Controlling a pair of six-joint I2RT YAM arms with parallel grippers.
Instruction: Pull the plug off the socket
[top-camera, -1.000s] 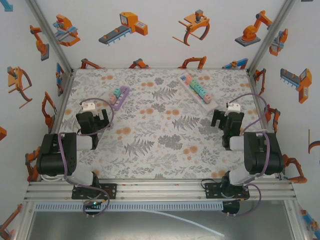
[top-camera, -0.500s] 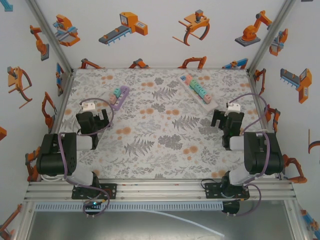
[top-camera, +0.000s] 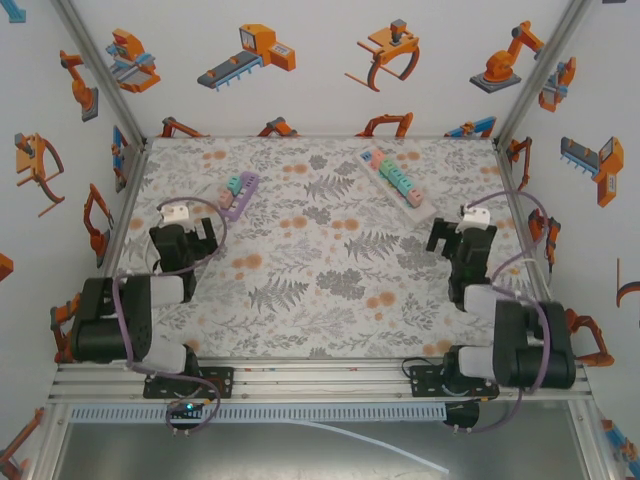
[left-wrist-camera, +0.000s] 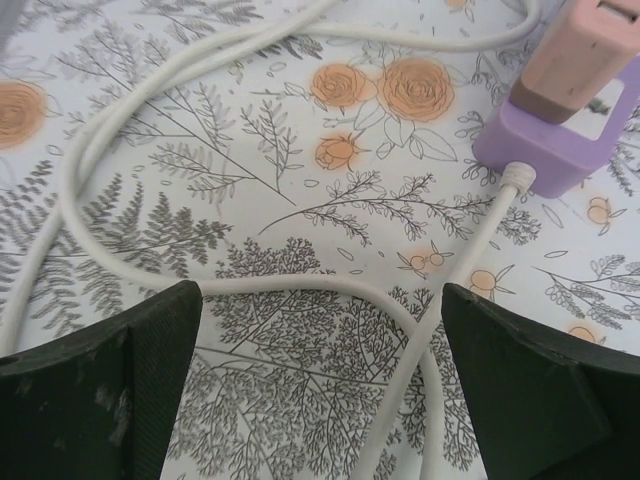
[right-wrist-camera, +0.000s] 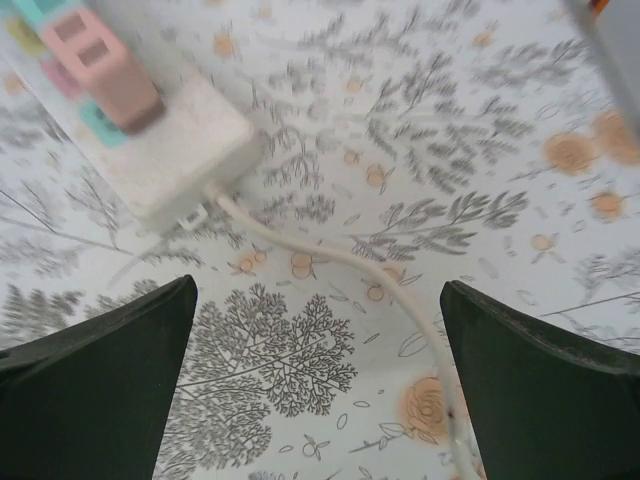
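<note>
Purple socket strip lay far-left on the floral table, pink plug seated in it. White cable looped below the left gripper, which was spread wide and empty. Right gripper was also wide and empty, near the white strip carrying a second pink plug.

**White walls, floral table**

The table fills the middle of the frame, covered in a grey fern and orange rose print. White walls at the top, left and right carry orange robot stickers. Aluminium posts slant down from the upper corners. A slotted rail crosses the bottom. Light is even.
</note>
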